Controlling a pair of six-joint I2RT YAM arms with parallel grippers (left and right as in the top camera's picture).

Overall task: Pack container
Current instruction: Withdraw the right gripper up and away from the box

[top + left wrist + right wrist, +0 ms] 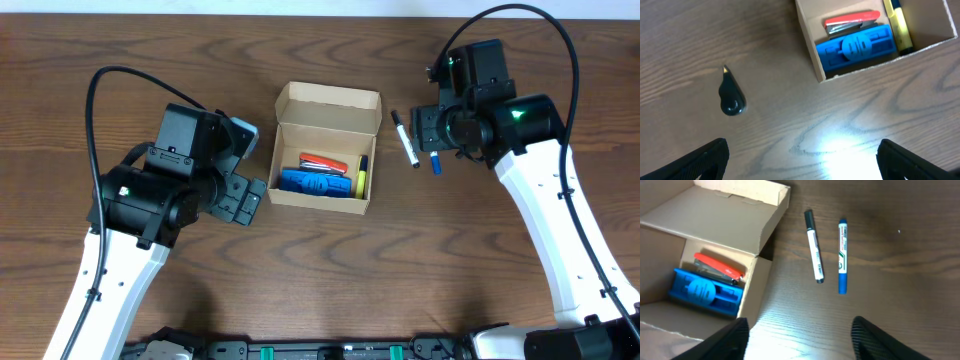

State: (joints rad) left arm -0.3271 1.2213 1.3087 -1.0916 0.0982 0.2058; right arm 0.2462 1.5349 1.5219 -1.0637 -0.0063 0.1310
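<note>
Mid-table, container [325, 150] sits lid-open just right of the left gripper [243, 197], farther left of the right gripper [430, 128] | both grippers spread, pinching nothing | only left wrist cam catches a dark teardrop blob [731, 97]; right wrist cam shows black-capped marker [814, 247] and blue marker [842, 255] up close | dark wood-grain table [320, 280] fills every view

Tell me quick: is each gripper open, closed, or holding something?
Left gripper: open, holding nothing.
Right gripper: open, holding nothing.
</note>
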